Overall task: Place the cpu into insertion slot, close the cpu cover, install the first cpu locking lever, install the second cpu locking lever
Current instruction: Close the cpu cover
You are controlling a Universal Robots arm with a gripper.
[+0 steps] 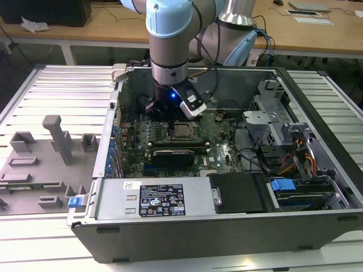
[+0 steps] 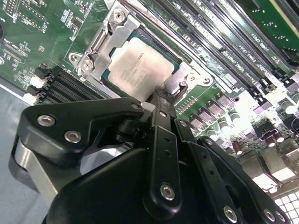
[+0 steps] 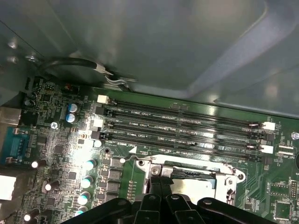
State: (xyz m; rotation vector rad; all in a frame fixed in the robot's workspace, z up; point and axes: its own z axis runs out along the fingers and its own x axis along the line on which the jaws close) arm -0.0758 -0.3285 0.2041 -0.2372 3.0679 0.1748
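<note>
The cpu (image 2: 139,67) shows its silvery top and lies flat in the insertion slot (image 1: 182,132) on the green motherboard. The cpu cover (image 2: 103,46), a metal frame with a square window, lies down around the chip. My gripper (image 2: 160,95) is shut with nothing between its fingers. Its joined tips rest at the cover's edge beside a corner of the chip. In the first wrist view the gripper (image 3: 161,176) meets the cover frame (image 3: 187,164) just below the memory slots. In the exterior view the gripper (image 1: 170,116) hangs inside the open case, right by the socket.
Long black memory slots (image 3: 187,126) run beside the socket. A black card (image 1: 173,154) lies across the board in front of it. The power supply (image 1: 161,198), drive cage (image 1: 266,122) and cables (image 1: 300,158) crowd the case. A grey fixture tray (image 1: 45,153) sits at the exterior view's left.
</note>
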